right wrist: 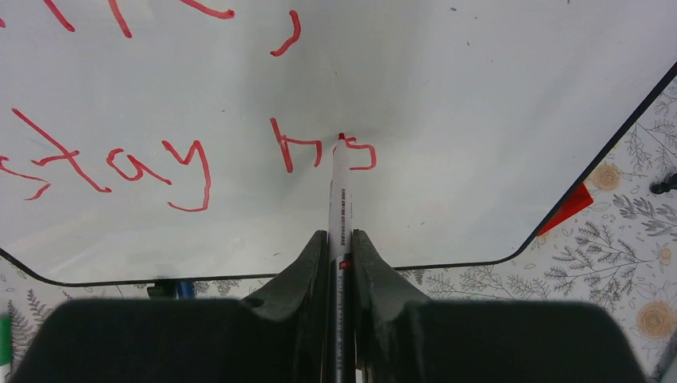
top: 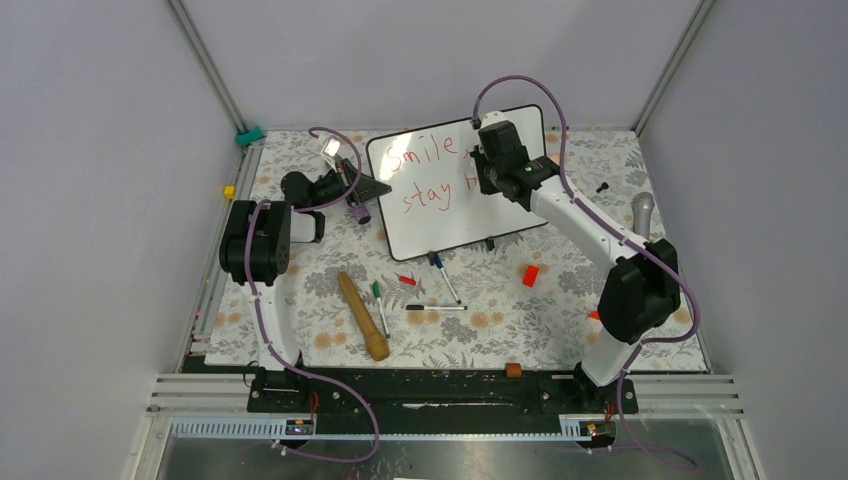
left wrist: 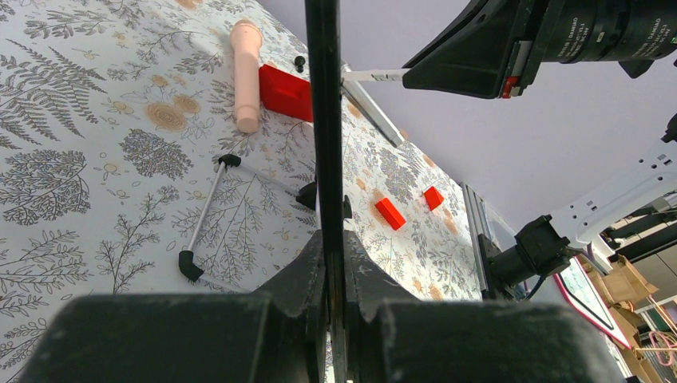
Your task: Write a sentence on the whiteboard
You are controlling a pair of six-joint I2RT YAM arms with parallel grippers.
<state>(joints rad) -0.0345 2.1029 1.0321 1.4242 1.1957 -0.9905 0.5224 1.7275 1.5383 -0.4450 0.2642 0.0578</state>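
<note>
From above, the whiteboard (top: pixel 440 225) stands tilted on the table (top: pixel 560 300), with my right gripper (top: pixel 490 172) over its second line.

At my left wrist, my left gripper (left wrist: pixel 335 251) is clamped on what looks like the board's black edge, steadying it.

At my right wrist, the gripper pinches a marker (right wrist: pixel 340 199), its tip touching the board mid-letter. The sentence (right wrist: pixel 152 163) reads "stay h" there. Next I'd finish the "o", then "peful", keeping light, even contact.
</note>
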